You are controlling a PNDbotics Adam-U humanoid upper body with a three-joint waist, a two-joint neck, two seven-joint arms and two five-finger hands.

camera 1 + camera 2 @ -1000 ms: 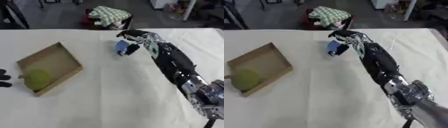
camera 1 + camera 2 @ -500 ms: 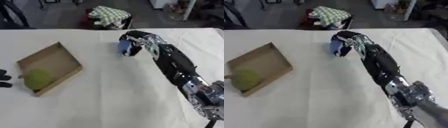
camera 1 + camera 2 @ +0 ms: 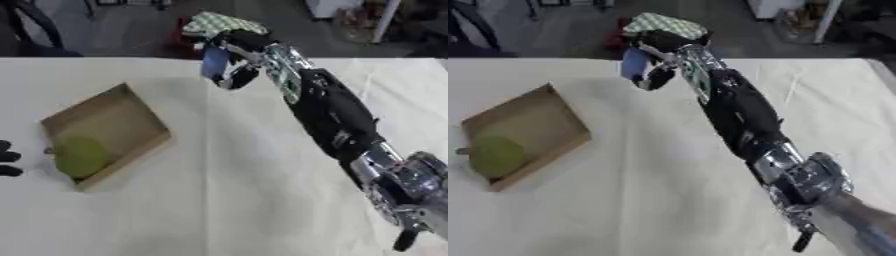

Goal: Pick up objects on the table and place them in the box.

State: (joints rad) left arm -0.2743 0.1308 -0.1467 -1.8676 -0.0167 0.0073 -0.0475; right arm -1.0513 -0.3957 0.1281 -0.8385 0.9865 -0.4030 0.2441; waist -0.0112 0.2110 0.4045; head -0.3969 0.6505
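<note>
A small blue object (image 3: 213, 61) hangs above the far part of the table, held in my right hand (image 3: 239, 49), whose fingers curl round it. The right arm stretches in from the lower right. A cardboard box (image 3: 112, 119) lies open at the left of the table, tilted, with a green round fruit (image 3: 80, 155) in its near end. Fingertips of my left hand (image 3: 7, 157) show at the left edge, beside the box.
The table is covered with a white cloth (image 3: 219, 200). Beyond its far edge sits a green-and-white checked cloth (image 3: 216, 22) on something red. Dark furniture stands at the back left.
My right hand has risen off the table with the blue object and shifted left, toward the box. The box and fruit have not moved.
</note>
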